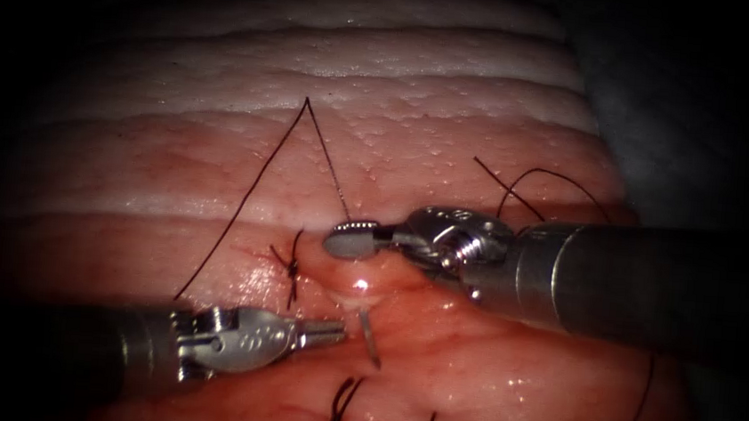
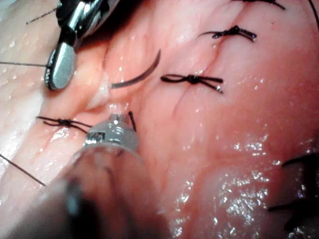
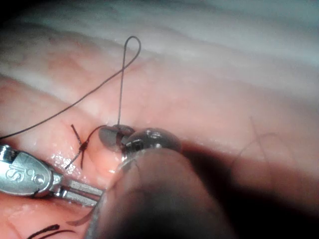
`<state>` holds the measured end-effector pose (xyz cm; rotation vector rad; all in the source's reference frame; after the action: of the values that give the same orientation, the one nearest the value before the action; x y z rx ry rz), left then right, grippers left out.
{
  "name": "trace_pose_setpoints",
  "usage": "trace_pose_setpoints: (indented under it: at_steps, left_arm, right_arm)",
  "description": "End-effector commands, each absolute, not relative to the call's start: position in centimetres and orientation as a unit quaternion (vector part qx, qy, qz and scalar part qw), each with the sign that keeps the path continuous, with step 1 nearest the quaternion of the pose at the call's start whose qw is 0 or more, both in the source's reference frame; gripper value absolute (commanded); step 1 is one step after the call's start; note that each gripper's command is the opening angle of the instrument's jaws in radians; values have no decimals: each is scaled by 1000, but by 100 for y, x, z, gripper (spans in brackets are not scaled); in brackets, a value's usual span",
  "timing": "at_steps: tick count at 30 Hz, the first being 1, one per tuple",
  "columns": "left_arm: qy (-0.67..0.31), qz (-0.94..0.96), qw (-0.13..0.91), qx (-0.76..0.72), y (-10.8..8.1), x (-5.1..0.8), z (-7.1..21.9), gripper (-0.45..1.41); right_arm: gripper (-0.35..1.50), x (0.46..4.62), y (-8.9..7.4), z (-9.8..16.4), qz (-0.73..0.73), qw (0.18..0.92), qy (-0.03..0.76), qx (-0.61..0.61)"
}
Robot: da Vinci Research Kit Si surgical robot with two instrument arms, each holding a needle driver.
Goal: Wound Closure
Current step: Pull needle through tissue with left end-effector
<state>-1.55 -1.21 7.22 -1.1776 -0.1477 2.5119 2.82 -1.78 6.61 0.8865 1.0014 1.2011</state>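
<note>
Endoscope, room: the right claw [image 1: 353,238] is at the upper edge of the cut [image 1: 345,299]; the left claw's tip sits lower and to the left, with bare tissue above.
Endoscope, needle: the needle [image 1: 371,337] pokes out of the tissue beside the left claw's tip, which looks closed on nothing.
Endoscope, thread: the thread [image 1: 246,196] runs up from the right claw, closed on it, and down left.
Left wrist, needle: its curved body emerges from the tissue fold, free of both tools.
Left wrist, hidden: the left claw's tip is hard to make out behind its shaft.
Right wrist, knot: a tied stitch [image 3: 82,146] sits near the right claw.
</note>
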Motion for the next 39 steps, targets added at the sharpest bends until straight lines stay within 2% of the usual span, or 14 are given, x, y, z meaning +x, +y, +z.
trace_pose_setpoints:
  at_steps: [1, 3, 4, 7, 9, 14, 25, 32, 33, 35, 39]
  left_arm:
    - [-45, 888, 173, -423, -122, -160, 724, -6]
    - [-30, 887, 158, -432, -120, -160, 717, 4]
    - [-20, 887, 146, -438, -118, -161, 712, 9]
    - [-2, 882, 126, -454, -115, -163, 698, 14]
    - [10, 880, 116, -460, -114, -166, 691, 21]
    - [29, 879, 92, -467, -110, -182, 683, 32]
    - [36, 877, 78, -473, -88, -195, 711, 29]
    - [35, 874, 75, -479, -83, -200, 731, -1]
    - [32, 872, 76, -482, -82, -200, 732, -11]
    - [21, 868, 78, -491, -80, -198, 734, -45]
    - [-33, 857, 66, -511, -80, -196, 732, -45]
  right_arm:
    - [52, 282, -171, 668, 506, 640, 453, 360]
    - [91, 273, -159, 672, 499, 642, 471, 342]
    - [105, 268, -154, 674, 501, 641, 476, 334]
    - [130, 252, -138, 680, 511, 634, 494, 304]
    - [136, 241, -130, 683, 524, 624, 503, 289]
    - [136, 225, -127, 687, 534, 621, 507, 268]
    - [131, 223, -140, 689, 531, 620, 516, 261]
    - [130, 224, -150, 696, 528, 622, 518, 256]
    - [130, 223, -151, 697, 526, 622, 519, 258]
    - [130, 222, -151, 697, 523, 622, 520, 262]
    - [130, 218, -150, 697, 520, 624, 519, 266]
